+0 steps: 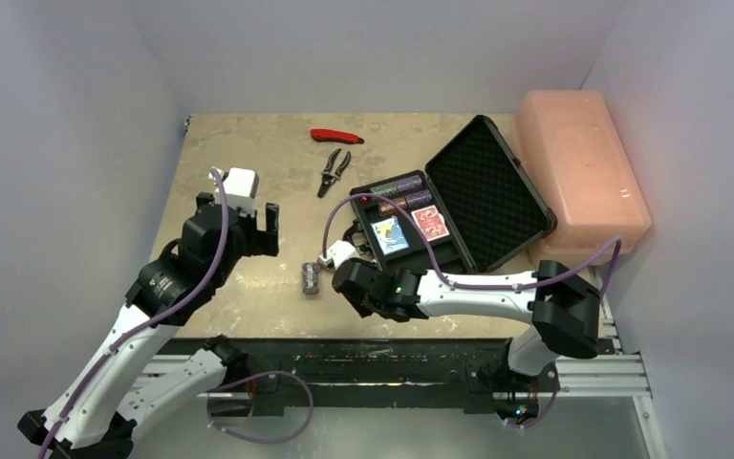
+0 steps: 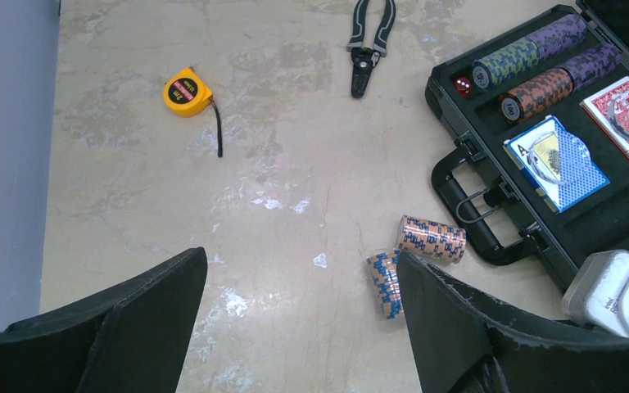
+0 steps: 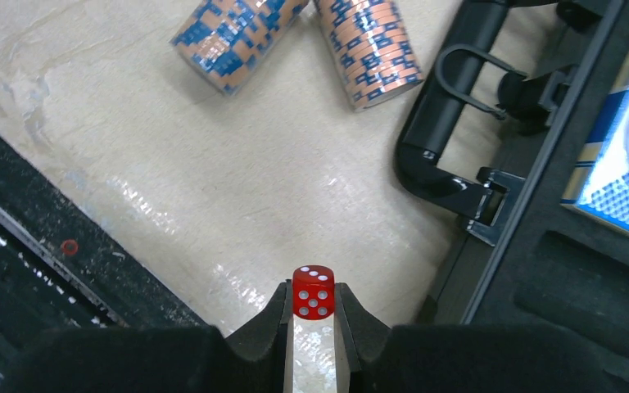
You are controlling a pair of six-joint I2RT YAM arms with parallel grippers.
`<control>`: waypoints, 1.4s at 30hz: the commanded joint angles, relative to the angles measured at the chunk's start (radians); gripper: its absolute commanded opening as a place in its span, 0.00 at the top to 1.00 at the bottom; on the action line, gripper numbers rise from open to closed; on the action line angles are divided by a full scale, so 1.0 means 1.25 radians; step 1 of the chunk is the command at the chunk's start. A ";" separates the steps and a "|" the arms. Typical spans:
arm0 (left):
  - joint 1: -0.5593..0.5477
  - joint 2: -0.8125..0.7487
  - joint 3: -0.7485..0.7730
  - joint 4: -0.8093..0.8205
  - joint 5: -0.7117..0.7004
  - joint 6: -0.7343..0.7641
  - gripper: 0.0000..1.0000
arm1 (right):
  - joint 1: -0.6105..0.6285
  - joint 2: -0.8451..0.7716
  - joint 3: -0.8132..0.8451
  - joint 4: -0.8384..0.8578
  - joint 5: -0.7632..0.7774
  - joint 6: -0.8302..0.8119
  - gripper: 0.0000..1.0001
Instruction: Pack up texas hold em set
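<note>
The black briefcase [image 1: 485, 191] lies open at the right, lid leaning back. In its foam tray [image 2: 614, 221] lie four chip stacks [image 2: 528, 57], a blue deck [image 2: 558, 164], a red deck [image 2: 626, 119] and a red die [image 2: 462, 86]. Two orange-and-blue chip stacks [image 2: 432, 238] lie on their sides on the table by the case handle [image 3: 430, 155]. My right gripper [image 3: 312, 288] is shut on another red die [image 3: 313, 301], hovering over bare table near the case's front edge. Over the table left of the loose stacks, my left gripper [image 2: 301, 262] hangs open and holds nothing.
Black pliers [image 2: 370, 41] and a red-handled tool [image 1: 336, 136] lie at the back of the table. A yellow tape measure [image 2: 187, 92] sits at the left. A large pink box [image 1: 583, 172] stands to the right of the case. The table's dark front rail [image 3: 41, 246] is close to my right gripper.
</note>
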 commanded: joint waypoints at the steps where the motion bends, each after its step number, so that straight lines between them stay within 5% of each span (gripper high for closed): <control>1: 0.005 -0.012 0.002 0.013 -0.013 0.013 0.14 | -0.001 -0.056 0.013 0.024 0.079 0.041 1.00; 20: 0.004 -0.017 0.002 0.013 -0.014 0.013 0.14 | -0.037 -0.117 -0.012 0.057 0.254 0.220 1.00; 42: 0.005 -0.014 0.001 0.013 -0.019 0.015 0.14 | -0.284 -0.052 0.119 0.092 0.022 0.138 1.00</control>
